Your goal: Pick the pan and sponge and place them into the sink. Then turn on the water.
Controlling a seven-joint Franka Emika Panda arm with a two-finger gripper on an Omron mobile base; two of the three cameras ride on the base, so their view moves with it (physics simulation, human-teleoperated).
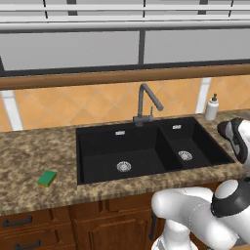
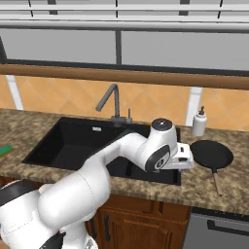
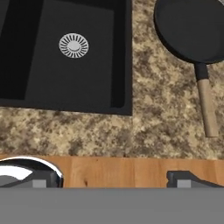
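On the speckled brown surface (image 1: 29,156), seen from my left base view, one black sink (image 1: 146,151) sits with two basins, a wide one and a narrow one, and each has one round silver drain. One grey faucet (image 1: 144,100) stands behind the sink, and I see no stream falling from it. One green and yellow sponge (image 1: 47,178) lies on the surface well to the left of the sink. One white soap bottle (image 1: 211,108) stands at the back, to the right of the sink.

From my right base view, my arm reaches over the front edge of the sink. One black pan (image 2: 211,155) rests on the surface just right of the sink, its one wooden handle pointing toward the front. The soap bottle stands just behind it. A small bit of the sponge peeks in at the far left edge.

Through my hand view, my end effector (image 3: 113,179) is spread wide with nothing in it. I see one drain (image 3: 73,45) in the narrow basin. The pan lies at the upper right, apart from my fingertips (image 3: 186,179).
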